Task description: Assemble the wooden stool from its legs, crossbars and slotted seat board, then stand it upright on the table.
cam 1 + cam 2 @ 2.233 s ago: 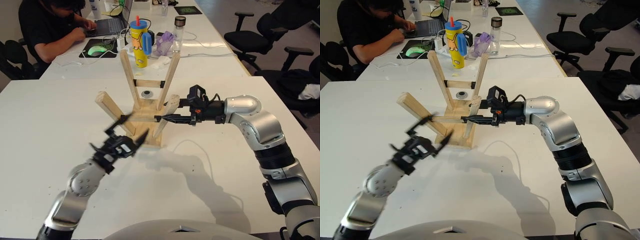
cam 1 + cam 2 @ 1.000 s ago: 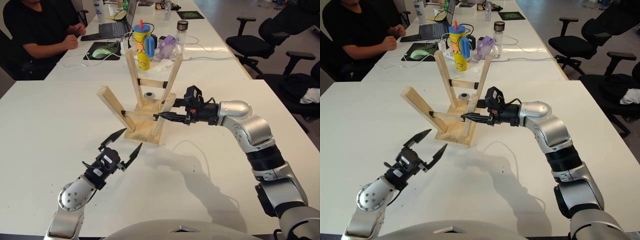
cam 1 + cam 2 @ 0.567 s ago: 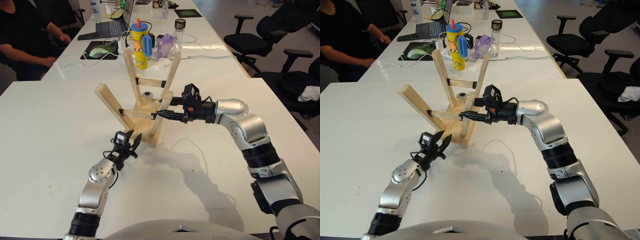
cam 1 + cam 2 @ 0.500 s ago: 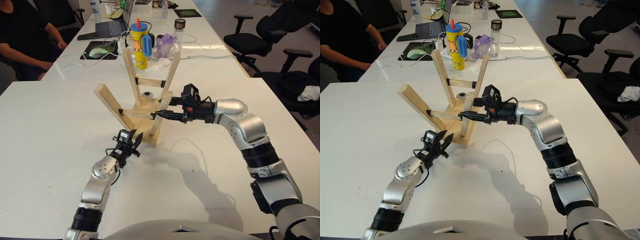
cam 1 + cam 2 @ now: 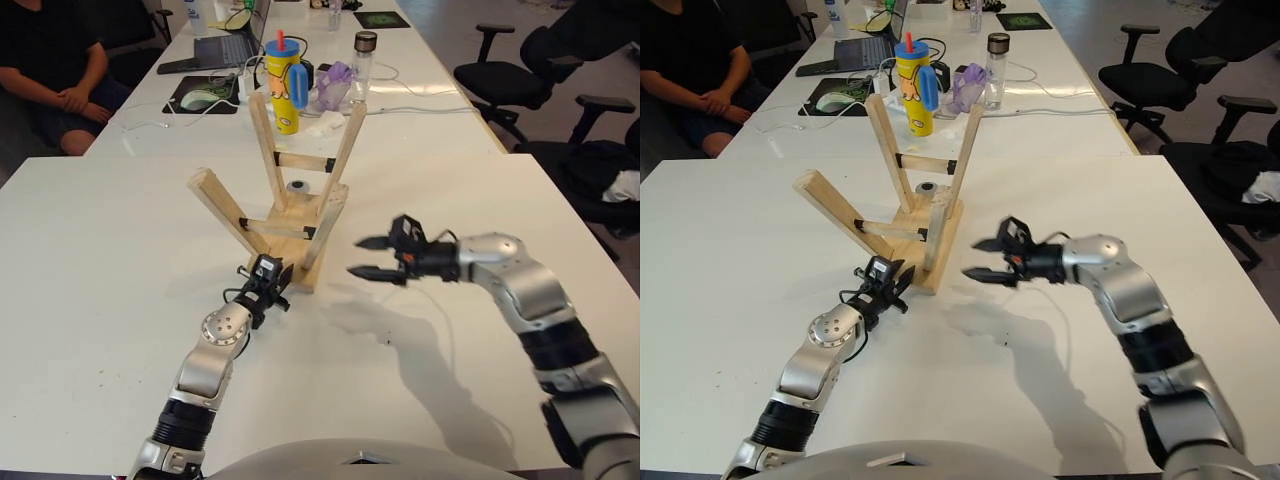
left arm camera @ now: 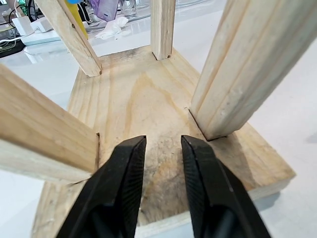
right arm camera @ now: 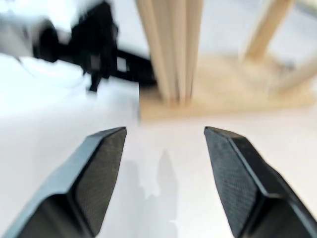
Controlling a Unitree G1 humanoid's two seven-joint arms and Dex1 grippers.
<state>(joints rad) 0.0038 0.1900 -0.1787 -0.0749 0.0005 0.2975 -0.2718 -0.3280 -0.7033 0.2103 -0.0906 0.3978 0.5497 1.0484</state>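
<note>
The stool [image 5: 290, 200] sits upside down near the middle of the table [image 5: 100, 260]; its slotted seat board [image 6: 143, 109] lies flat on the surface and the four legs splay upward, with a crossbar [image 5: 302, 162] joining the far pair and another low between the near ones. By my reckoning assembly is done and only the turning-over remains.

It is bare pale wood, so I expect it to be light and stiff, and dry enough for the pads to bite; the joints may be mere push-fits, so I would not haul on the tip of one leg. I would take a leg close to its root, where the faces are flat, steady the seat board's edge with the other arm, and roll the whole thing over.

My left gripper [image 6: 162, 141] is at the near edge of the seat board, between two leg roots; its fingers are a narrow gap apart with nothing between them; whether the tips touch the wood I cannot tell. My right gripper [image 5: 362, 257] hangs to the right of the stool, clear of it, spread wide and holding nothing.

Beyond, a yellow cup [image 5: 283, 85] and a bottle [image 5: 364, 60] stand on the far table.
</note>
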